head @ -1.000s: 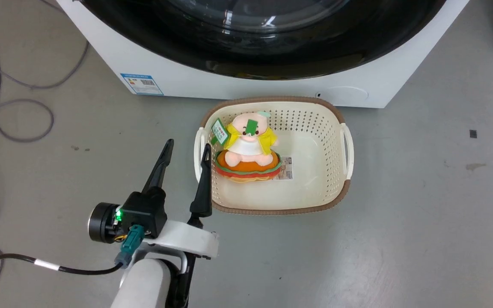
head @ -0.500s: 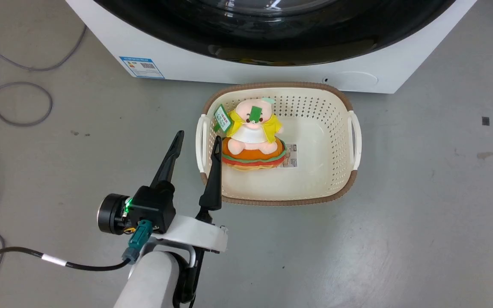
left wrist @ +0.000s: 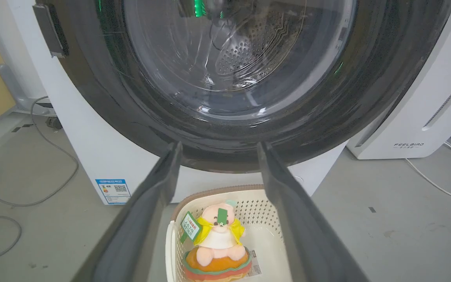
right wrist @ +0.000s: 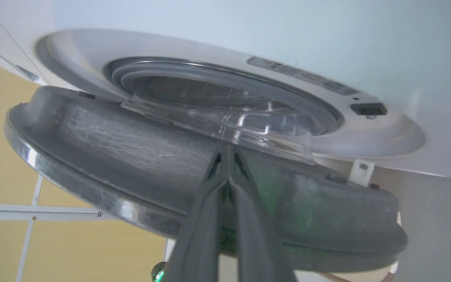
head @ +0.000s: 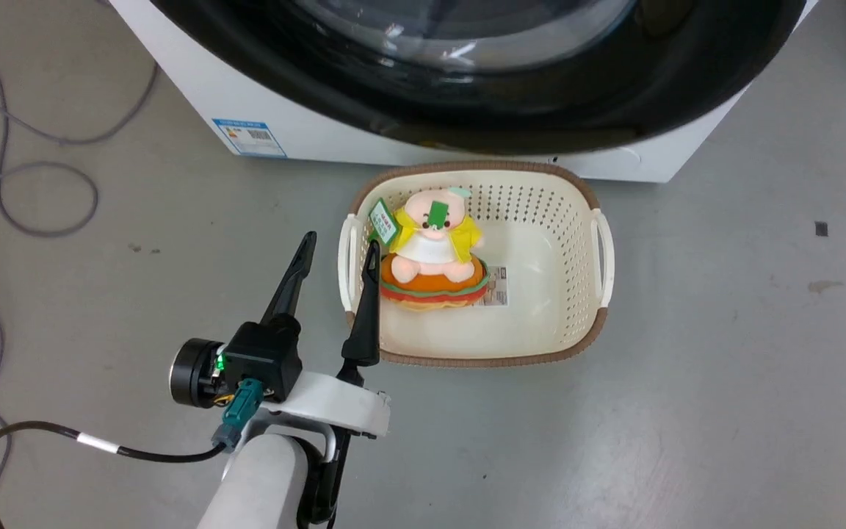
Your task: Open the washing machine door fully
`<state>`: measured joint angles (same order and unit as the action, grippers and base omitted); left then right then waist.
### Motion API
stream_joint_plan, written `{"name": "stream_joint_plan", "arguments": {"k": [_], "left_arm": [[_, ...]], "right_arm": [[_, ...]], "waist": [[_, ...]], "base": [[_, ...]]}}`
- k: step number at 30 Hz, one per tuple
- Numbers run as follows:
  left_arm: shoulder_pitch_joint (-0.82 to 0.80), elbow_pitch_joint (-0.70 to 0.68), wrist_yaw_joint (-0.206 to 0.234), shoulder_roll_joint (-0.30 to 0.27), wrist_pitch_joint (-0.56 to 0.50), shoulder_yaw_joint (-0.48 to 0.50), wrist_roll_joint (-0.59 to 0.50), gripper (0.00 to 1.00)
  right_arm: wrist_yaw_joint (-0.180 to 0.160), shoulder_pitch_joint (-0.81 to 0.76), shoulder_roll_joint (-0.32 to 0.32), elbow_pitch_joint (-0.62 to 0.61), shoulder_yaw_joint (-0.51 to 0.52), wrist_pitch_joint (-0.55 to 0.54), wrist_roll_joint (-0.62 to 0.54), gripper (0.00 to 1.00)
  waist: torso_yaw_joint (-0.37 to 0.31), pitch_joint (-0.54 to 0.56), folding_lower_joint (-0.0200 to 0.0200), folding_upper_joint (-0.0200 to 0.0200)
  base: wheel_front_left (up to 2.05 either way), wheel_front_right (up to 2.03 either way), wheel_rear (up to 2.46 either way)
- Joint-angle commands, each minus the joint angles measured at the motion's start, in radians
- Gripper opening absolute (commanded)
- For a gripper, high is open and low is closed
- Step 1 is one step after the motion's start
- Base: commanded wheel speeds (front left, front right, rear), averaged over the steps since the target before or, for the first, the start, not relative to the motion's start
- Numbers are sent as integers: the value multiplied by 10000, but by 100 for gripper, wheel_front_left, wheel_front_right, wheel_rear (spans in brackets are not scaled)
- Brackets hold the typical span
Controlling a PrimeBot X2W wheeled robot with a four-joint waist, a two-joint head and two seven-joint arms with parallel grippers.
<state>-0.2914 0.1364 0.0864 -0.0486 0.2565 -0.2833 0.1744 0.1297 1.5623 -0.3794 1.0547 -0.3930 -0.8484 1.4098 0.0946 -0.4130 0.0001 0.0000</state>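
The door is hanging partly swung out from the washer; the clenched right hand is touching its inner face; the released left hand is hovering before the washer

Left jaws apart, right jaws together

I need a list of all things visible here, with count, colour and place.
washing machine: 1, white, behind the basket
door: 1, black rim, clear glass, partly open
label: 1, blue, low on the machine front
basket: 1, cream, brown rim, on floor
plush toy: 1, pink and yellow, in basket's left side
cables: several, grey, floor at left
appliance: 1, white, right of machine
left gripper: 1, dark, open, beside basket
right gripper: 1, dark, shut, at door's inner face
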Motion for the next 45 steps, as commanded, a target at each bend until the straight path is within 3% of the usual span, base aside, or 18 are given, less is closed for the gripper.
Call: {"name": "stream_joint_plan", "arguments": {"k": [1,29,45], "left_arm": [[15,57,33,-16,53,4,35,100],[1450,621,-354,-16,53,570,-259,100],[2121,878,-478,-16,53,589,-322,100]], "right_arm": [[10,-470,82,-140,-7,-156,111,0],[10,-5496,530,-3220,73,-1558,1396,0],[10,-7798,1401,-4860,-449,-1872,1843,0]], "waist": [[-20,185,-1,0],[56,2408,-1,0],[203,3197,-1,0]], "base": [[0,0,0],[0,0,0],[0,0,0]]}}
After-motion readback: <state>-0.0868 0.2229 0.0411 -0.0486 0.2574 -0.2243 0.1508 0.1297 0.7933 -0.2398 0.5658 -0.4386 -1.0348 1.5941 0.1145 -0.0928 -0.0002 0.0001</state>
